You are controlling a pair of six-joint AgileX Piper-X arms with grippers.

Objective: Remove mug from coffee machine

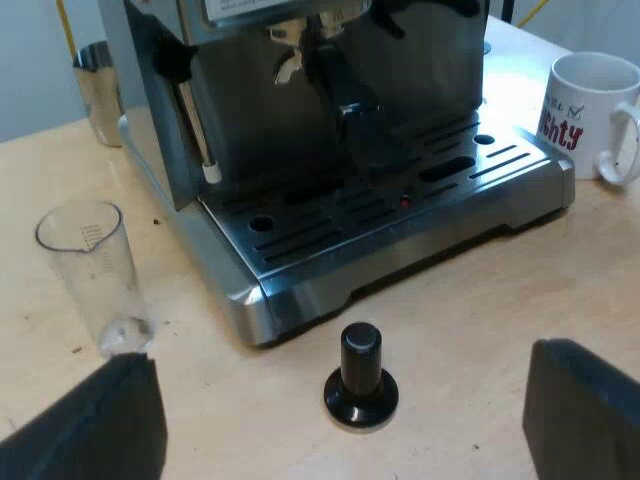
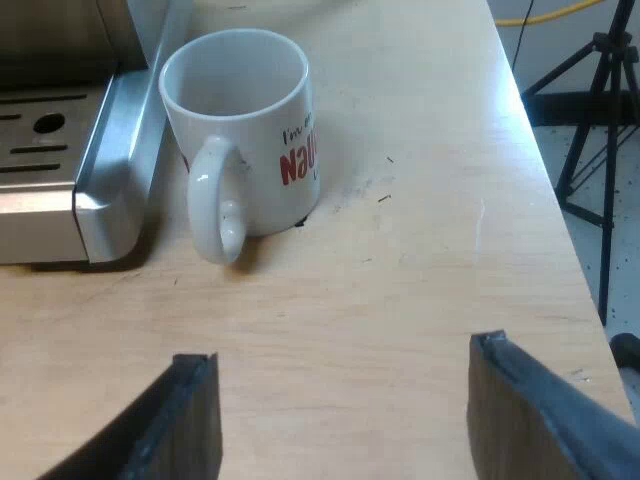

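Note:
A white mug [image 2: 245, 135] with red lettering stands upright on the wooden table beside the espresso machine's drip tray [image 2: 95, 170], its handle turned toward my right gripper [image 2: 340, 420]. That gripper is open, a short way back from the mug, holding nothing. In the left wrist view the same mug [image 1: 590, 115] stands on the table by the corner of the machine [image 1: 330, 130]. The metal holder's dark handle [image 1: 355, 110] juts from the machine's front over the tray. My left gripper [image 1: 345, 425] is open above the table before the tray.
A tamper with a black knob [image 1: 360, 375] stands on the table just before the drip tray. A clear measuring glass [image 1: 95, 275] stands beside the machine. A metal jug [image 1: 97, 90] stands behind it. The table edge [image 2: 545, 190] runs past the mug, with a tripod [image 2: 600, 120] beyond.

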